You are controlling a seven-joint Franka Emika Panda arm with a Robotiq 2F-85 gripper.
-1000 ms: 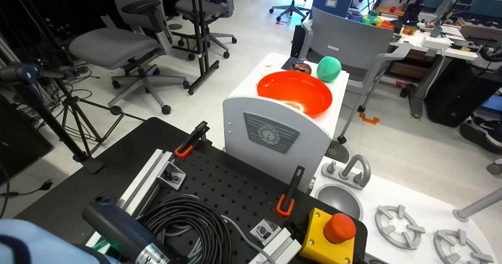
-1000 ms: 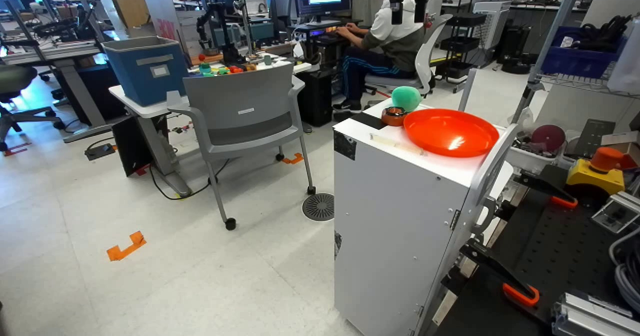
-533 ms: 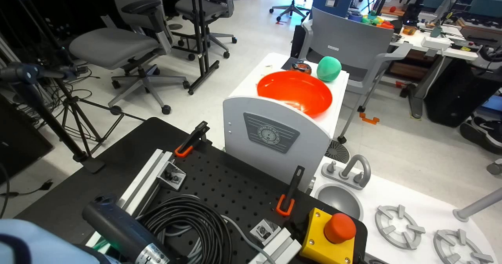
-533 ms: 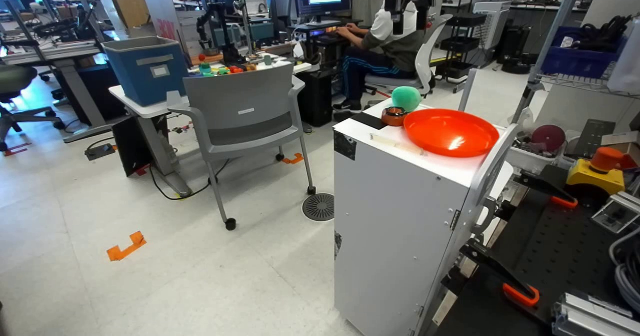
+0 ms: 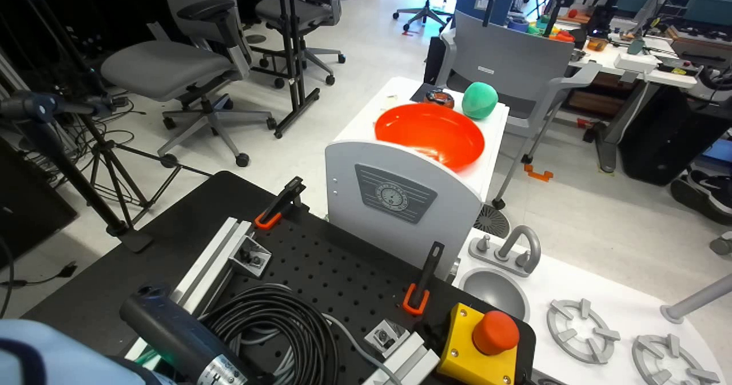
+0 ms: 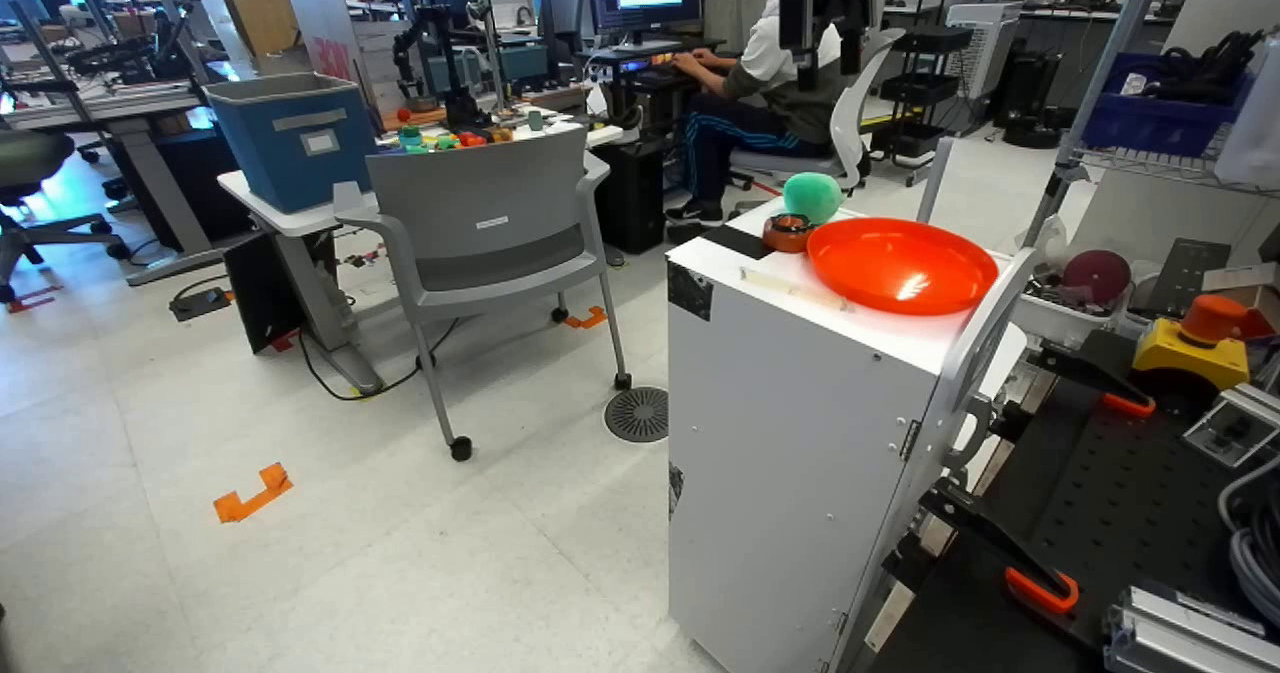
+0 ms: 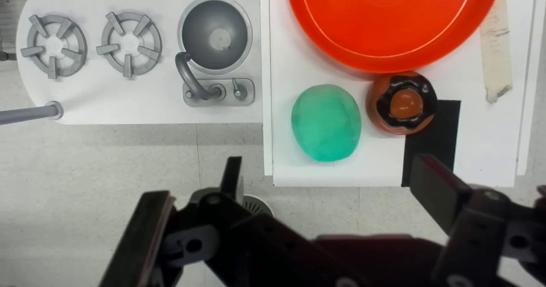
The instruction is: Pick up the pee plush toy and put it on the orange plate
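Clearly, green toy (image 5: 480, 100) lower than claw (image 5: 517, 28), well apart

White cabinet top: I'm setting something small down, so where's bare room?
In the wrist view, bare: the corner between black patch, tape and right edge; the wedge between green ball, orange plate and left edge. Crowded: around the brown object, near ball and plate.

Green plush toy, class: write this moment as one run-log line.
gripper: open, empty | green plush toy: on white top, off orange plate | placing: not done
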